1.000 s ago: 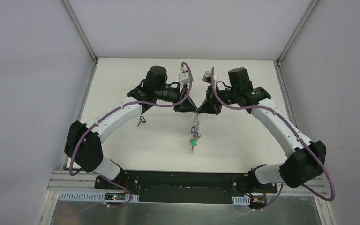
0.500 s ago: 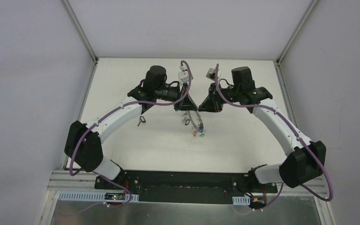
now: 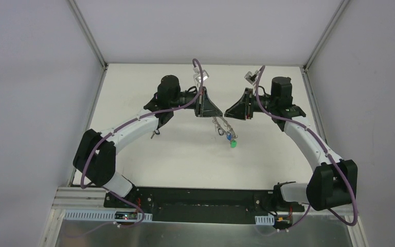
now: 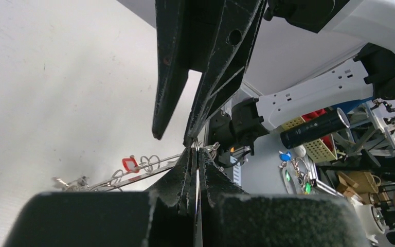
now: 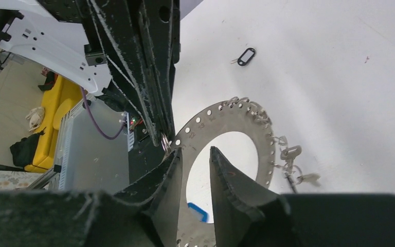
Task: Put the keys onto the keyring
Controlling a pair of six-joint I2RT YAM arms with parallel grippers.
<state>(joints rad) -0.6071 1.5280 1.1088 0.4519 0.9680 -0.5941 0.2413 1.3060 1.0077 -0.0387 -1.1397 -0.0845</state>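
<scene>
Since a second ago our right end effector [image 3: 228,112] has released and drawn back, fingers spread. Our left end effector [image 3: 216,114] alone pinches the keyring [image 5: 236,116], a flat perforated grey band above the table [image 3: 185,154], with keys [image 5: 288,153] dangling.

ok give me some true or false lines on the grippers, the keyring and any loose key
1. The left gripper is shut on the keyring. True.
2. The right gripper is clamped on the keyring as well. False: its jaws stand apart, gripping nothing.
3. The keyring lies flat on the table. False: it is held up, tilted, by the left gripper.
4. A black-tagged key lies on the table, apart from the keyring. True.
</scene>
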